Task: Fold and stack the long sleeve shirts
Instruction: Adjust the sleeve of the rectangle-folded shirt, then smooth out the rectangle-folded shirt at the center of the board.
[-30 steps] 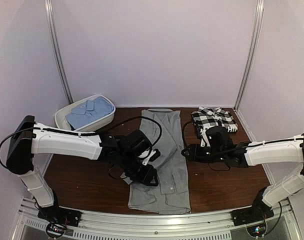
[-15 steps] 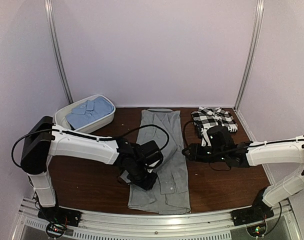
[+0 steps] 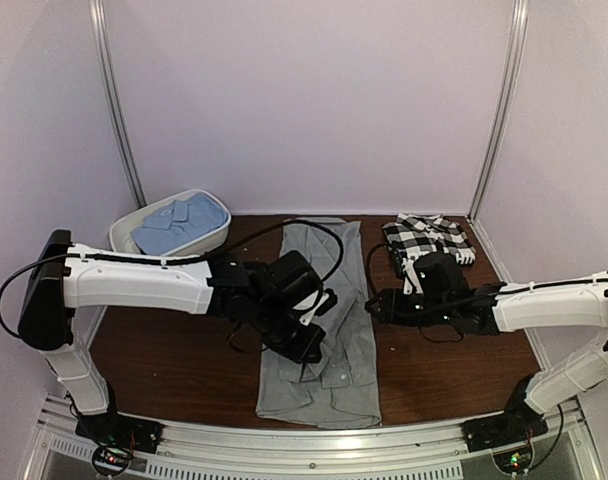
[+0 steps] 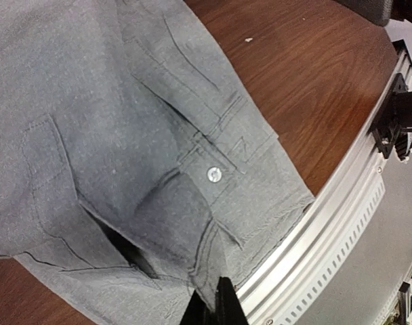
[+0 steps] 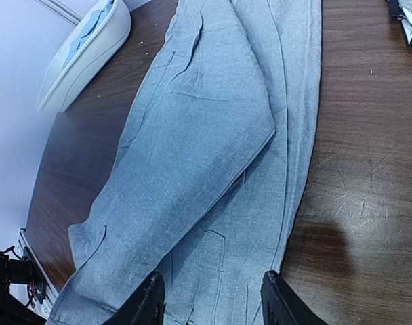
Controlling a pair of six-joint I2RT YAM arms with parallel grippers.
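Left claw [image 4: 217,301] pinching grey shirt [image 4: 125,122] fold, right claw [image 5: 213,296] spread above it

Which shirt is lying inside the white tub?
The light blue shirt; it lies in the white tub at far left. The grey shirt and the checked shirt both lie straight on the table.
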